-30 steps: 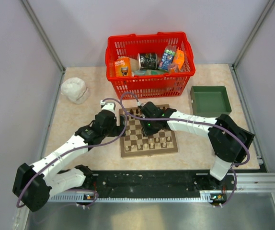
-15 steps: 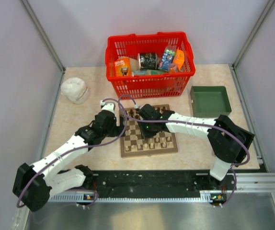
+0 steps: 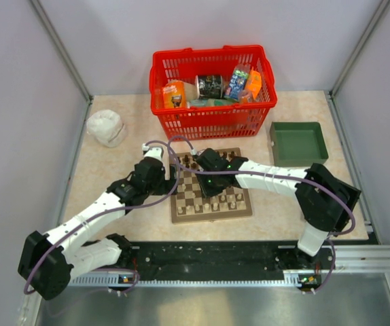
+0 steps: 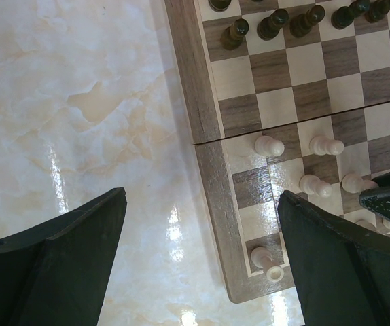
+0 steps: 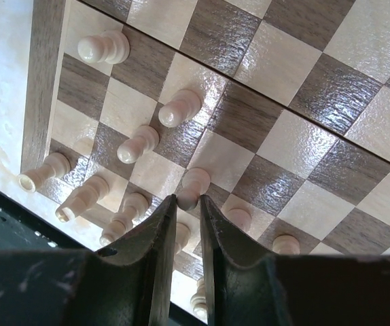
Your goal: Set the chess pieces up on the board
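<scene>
Two arms were stretched in over the board, which lay on the tabletop just in front of a red basket. The right end effector was held low over the board, its fingers closed to a narrow slit and pinched on a pale pawn; whether that pawn stood on its square or was lifted could not be told. The pawn was closely hemmed in — other pale pieces stood on the neighbouring squares and under the fingers. The dark pieces were lined up along the far rows, and in the overhead view some of them were hidden by the right wrist. The left end effector was spread wide with nothing between its fingers, hung just beside the board's left edge. A purple cable was looped near the board's far left corner. A green tray was set off to the right and a white bundle to the far left — both apart from the board. The basket was filled with packaged goods.
</scene>
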Action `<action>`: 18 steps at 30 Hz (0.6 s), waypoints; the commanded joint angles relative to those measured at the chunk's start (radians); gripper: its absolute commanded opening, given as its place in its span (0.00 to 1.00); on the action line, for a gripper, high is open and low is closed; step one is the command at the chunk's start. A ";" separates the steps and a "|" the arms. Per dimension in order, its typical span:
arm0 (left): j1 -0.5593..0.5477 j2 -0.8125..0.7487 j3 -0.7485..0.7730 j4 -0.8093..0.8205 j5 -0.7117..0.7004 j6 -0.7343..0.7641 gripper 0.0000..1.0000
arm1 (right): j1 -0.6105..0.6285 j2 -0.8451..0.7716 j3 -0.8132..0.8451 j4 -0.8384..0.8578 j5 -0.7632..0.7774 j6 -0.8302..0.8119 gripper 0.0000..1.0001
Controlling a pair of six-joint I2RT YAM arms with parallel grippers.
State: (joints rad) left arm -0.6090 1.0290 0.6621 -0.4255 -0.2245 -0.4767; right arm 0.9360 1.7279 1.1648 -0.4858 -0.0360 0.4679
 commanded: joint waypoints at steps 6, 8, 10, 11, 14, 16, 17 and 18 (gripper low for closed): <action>0.003 -0.024 0.002 0.041 0.008 -0.003 0.99 | 0.015 -0.059 -0.002 -0.008 0.001 0.008 0.20; 0.003 -0.020 0.002 0.042 0.010 -0.005 0.99 | 0.015 -0.057 -0.004 -0.010 0.004 0.008 0.23; 0.005 -0.017 0.001 0.044 0.014 -0.003 0.99 | 0.017 -0.053 0.001 -0.010 0.004 0.006 0.25; 0.005 -0.018 -0.001 0.044 0.014 -0.003 0.99 | 0.017 -0.051 0.004 -0.007 0.005 0.008 0.26; 0.005 -0.017 0.001 0.044 0.014 -0.003 0.99 | 0.017 -0.044 0.010 0.004 0.018 0.009 0.27; 0.005 -0.017 0.002 0.044 0.014 -0.003 0.99 | 0.017 -0.037 0.013 0.018 0.019 0.015 0.28; 0.005 -0.018 0.002 0.044 0.014 -0.003 0.99 | 0.017 -0.033 0.016 0.024 0.021 0.017 0.28; 0.003 -0.020 0.002 0.041 0.013 -0.002 0.99 | 0.015 -0.028 0.019 0.023 0.027 0.017 0.28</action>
State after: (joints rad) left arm -0.6090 1.0290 0.6617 -0.4183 -0.2169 -0.4767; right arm 0.9398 1.7168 1.1648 -0.4942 -0.0288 0.4728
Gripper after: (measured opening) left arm 0.987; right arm 0.276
